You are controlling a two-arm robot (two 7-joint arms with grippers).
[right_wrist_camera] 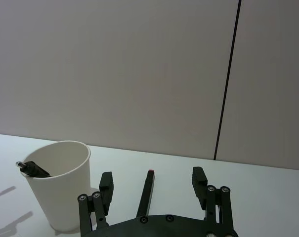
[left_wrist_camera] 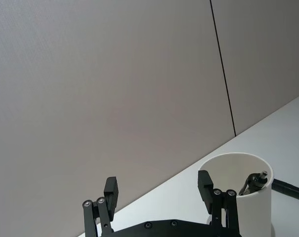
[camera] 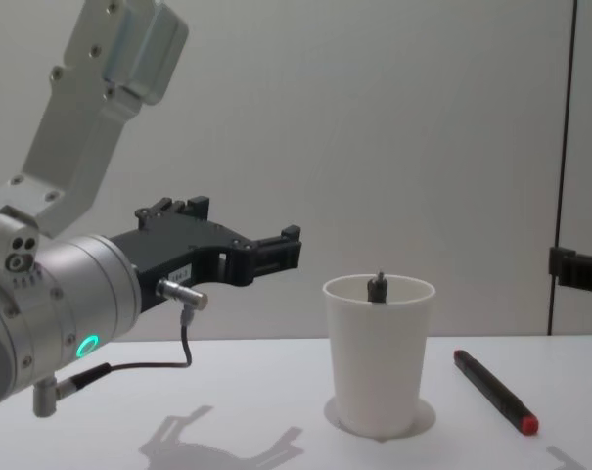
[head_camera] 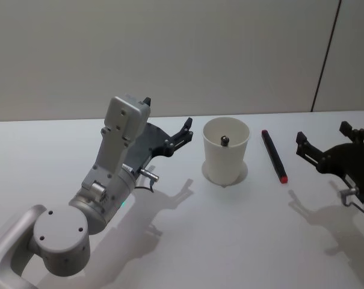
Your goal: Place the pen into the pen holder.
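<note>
Cup (head_camera: 226, 150) upright near the far edge of the surface (head_camera: 188, 247), about midway along it, with a dark pen (head_camera: 225, 140) standing inside, its top just showing at the rim. Second pen (head_camera: 274, 156), black with a red end, lies flat just right of the cup, not touching it, red end toward the near edge. Left end effector (head_camera: 168, 114) hovers left of the cup, fingers wide apart, holding nothing; right end effector (head_camera: 323, 133) by the right edge, likewise spread and empty.
</note>
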